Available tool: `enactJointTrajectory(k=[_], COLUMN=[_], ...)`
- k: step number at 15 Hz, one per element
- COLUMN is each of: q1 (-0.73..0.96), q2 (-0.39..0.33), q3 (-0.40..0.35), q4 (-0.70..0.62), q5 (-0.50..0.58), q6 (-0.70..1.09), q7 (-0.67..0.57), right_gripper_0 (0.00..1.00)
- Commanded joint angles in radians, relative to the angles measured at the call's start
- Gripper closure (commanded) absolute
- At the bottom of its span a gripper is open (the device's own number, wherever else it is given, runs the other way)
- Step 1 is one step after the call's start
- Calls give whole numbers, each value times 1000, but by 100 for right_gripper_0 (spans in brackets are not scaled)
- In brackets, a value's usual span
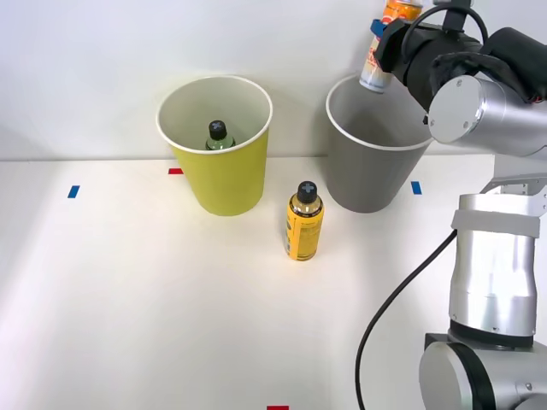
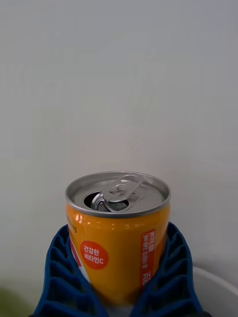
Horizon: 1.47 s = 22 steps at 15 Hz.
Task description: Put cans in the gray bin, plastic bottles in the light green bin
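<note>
Pincer (image 2: 119, 292) pinching your can (image 2: 118, 237) above gray bin (image 1: 369, 175); bottle (image 1: 219, 136) in green bin (image 1: 224, 184).

Silver cylindrical arm (image 1: 491, 265) segments; black cable; blue ribbed tool (image 2: 119, 277) fingers.

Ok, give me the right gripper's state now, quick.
Right gripper: shut on the can, held up above the gray bin.

Gray bin (image 1: 373, 162) mouth apparently open beneath; yellow bottle (image 1: 304, 221) just beside.
</note>
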Motion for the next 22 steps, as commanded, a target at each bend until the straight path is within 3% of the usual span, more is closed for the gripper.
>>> enactJointTrajectory(k=[1,3,4,5,6,9,14,22], q1=[0,0,2,2,3,3,16,430], q2=[-39,-44,-45,-47,-47,-50,-121,-142], q3=[15,9,6,4,4,9,55,225], q4=[73,82,82,82,82,82,49,-324], q5=[-1,6,5,5,6,-7,-141,-162], q6=[-91,-114,-114,-114,-114,-121,-132,-393], q7=[5,5,5,5,5,7,30,50], right_gripper_0=[100,100,84,50,1,0,0,0])
